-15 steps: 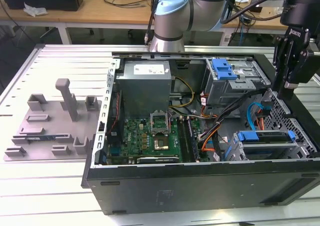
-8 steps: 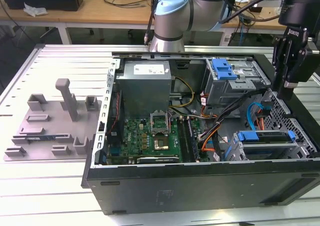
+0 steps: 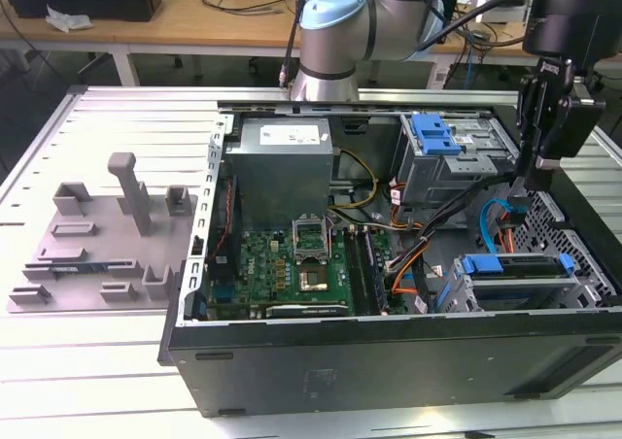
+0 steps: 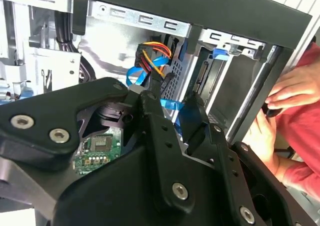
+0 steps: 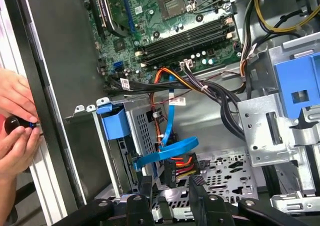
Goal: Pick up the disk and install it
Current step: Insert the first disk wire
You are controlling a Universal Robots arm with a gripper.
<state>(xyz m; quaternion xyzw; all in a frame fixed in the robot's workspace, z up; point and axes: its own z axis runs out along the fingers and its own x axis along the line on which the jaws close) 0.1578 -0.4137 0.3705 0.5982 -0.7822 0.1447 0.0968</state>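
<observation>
In the exterior view, the disk (image 3: 515, 266) shows as a blue-framed flat drive lying in the drive cage at the near right corner of the open computer case (image 3: 389, 356). My gripper (image 3: 521, 182) hangs just above and behind that cage, pointing down into the case. Its black fingers (image 5: 145, 188) stand apart in both wrist views, open, with nothing held. Past the fingertips lie a bright blue flat cable (image 5: 167, 151) and a connector with red, yellow and orange wires (image 5: 180, 168). A blue plastic tab (image 5: 112, 122) sticks out at the cage's edge.
A person's hands (image 5: 15, 131) hold a small dark object beyond the case wall; a red sleeve (image 4: 300, 131) is close by. Inside the case are the motherboard (image 3: 292, 264), the power supply (image 3: 282, 162) and an upper bay with a blue latch (image 3: 434, 133). A grey fixture plate (image 3: 97, 245) lies at the exterior view's left.
</observation>
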